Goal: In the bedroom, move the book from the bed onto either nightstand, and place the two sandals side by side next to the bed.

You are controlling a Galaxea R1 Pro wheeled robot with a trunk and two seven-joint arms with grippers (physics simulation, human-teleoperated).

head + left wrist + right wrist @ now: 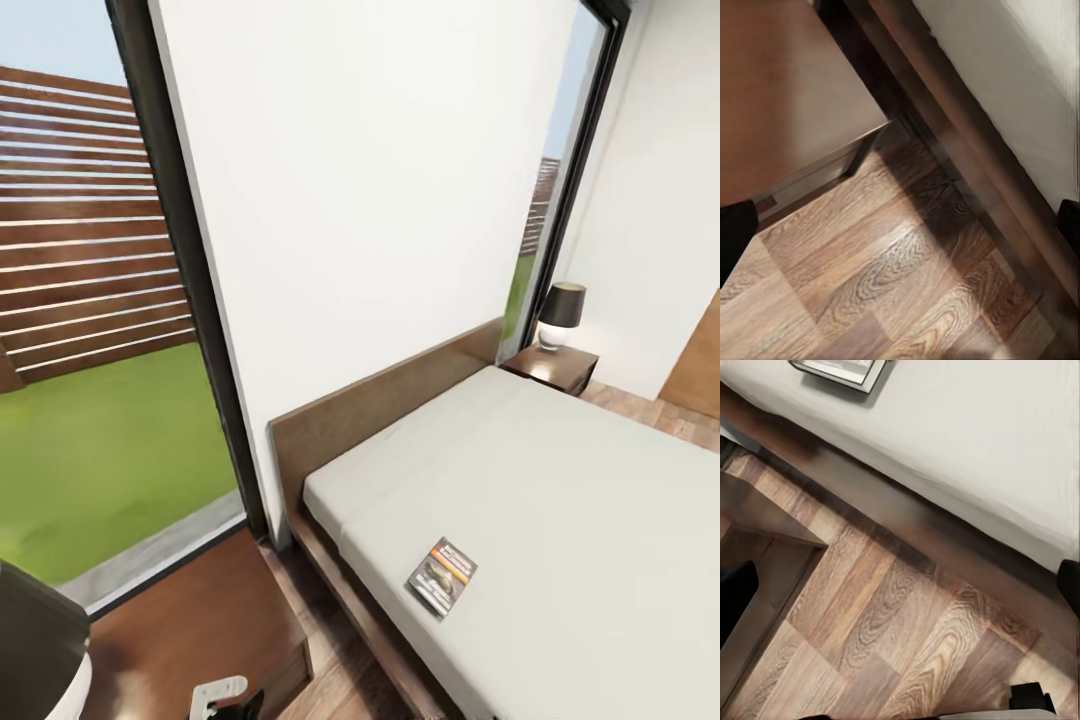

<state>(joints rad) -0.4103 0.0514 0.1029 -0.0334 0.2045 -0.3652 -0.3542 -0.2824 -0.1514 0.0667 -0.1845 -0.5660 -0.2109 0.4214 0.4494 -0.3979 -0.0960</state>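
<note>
The near nightstand (190, 620) stands beside the bed (560, 520). The book (442, 577) lies flat on the mattress near that edge. Thin, light, probably flexible: grip across the overhanging-side spine edge. Both grippers are open.

The head camera looks forward and down from beside the large low bed with off-white mattress and dark brown wooden frame (560, 520), taking in its headboard, the white wall and the windows. The left wrist camera looks steeply down, close above the light brown wood-plank floor (892, 285), between the glossy reddish-brown square nightstand (780, 90) and the bed frame. The right wrist camera views the same floor strip and bed edge, sharing the small dark-covered paperback book (844, 371) with the head view.
</note>
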